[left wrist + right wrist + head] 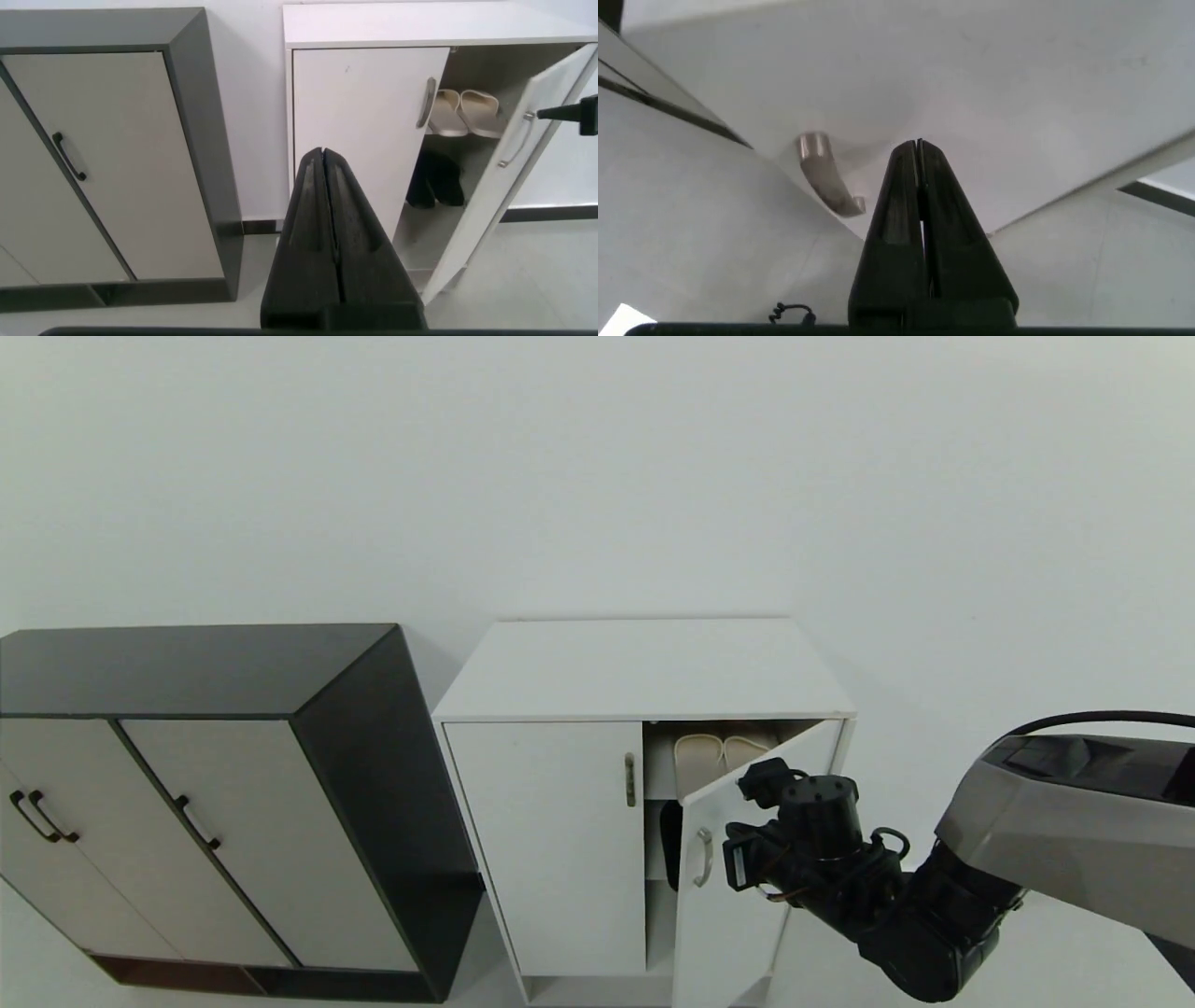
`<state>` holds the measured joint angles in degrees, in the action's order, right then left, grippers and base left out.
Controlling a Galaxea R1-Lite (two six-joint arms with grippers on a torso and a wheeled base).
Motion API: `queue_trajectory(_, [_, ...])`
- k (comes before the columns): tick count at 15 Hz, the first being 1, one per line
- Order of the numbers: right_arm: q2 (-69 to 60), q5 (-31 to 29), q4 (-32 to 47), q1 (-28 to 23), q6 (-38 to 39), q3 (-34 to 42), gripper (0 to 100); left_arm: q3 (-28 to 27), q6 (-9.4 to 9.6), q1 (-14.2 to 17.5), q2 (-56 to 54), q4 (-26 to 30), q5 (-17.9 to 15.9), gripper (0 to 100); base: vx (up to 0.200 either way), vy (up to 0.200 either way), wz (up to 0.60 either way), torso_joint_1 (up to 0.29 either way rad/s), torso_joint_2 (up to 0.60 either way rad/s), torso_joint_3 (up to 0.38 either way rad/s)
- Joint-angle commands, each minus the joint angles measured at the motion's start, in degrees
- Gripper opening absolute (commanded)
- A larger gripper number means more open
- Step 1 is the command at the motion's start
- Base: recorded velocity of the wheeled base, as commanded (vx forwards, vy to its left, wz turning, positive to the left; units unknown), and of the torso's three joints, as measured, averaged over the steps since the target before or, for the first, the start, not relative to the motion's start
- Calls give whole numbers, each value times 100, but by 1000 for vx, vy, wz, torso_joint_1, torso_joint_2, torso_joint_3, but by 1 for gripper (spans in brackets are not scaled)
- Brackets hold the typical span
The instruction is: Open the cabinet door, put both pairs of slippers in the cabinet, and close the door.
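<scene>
The white cabinet [644,667] stood with its left door [546,840] shut and its right door [724,943] swung partly open. Inside, a pale pair of slippers [698,761] lay side by side on the upper shelf, and a dark pair [437,179] sat on the shelf below, both reaching about to the front edge of their shelves. Judging from that, opening the door and loading both pairs were done, and only closing the door was left. The right hand [920,147] was pinched fully closed with nothing in it. Its tip sat against or just off the outer face of the open door, just beside the curved metal handle [704,857]; whether it actually touched the panel could not be told. It looked placed to push the door rather than grip the handle. The left hand [323,154] was also closed and empty, held back in front of the cabinet and well apart from it. A dark cabinet [373,784] with three pale doors stood just beside the white one, on the robot's left.
</scene>
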<state>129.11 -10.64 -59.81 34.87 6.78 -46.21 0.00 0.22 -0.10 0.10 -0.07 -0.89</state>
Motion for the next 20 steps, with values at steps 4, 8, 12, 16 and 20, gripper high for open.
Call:
queue_trajectory(4, [369, -8, 83, -147, -10, -529, 0, 0, -4, 1, -1, -1, 1, 0, 0, 0, 0, 0, 0, 0])
queue_trajectory(8, [431, -8, 435, -226, -10, -1012, 0, 0, -4, 1, -1, -1, 1, 0, 0, 0, 0, 0, 0, 0])
queue_trajectory(12, [519, -8, 804, -340, -10, -1540, 0, 0, -13, 1, -1, -1, 1, 0, 0, 0, 0, 0, 0, 0])
queue_trajectory(16, [668, -8, 1050, -393, -10, -1944, 0, 0, -13, 1, -1, -1, 10, 0, 0, 0, 0, 0, 0, 0])
queue_trajectory(20, [897, -26, 1068, -454, -1, -2260, 0, 0, -13, 1, -1, -1, 10, 0, 0, 0, 0, 0, 0, 0])
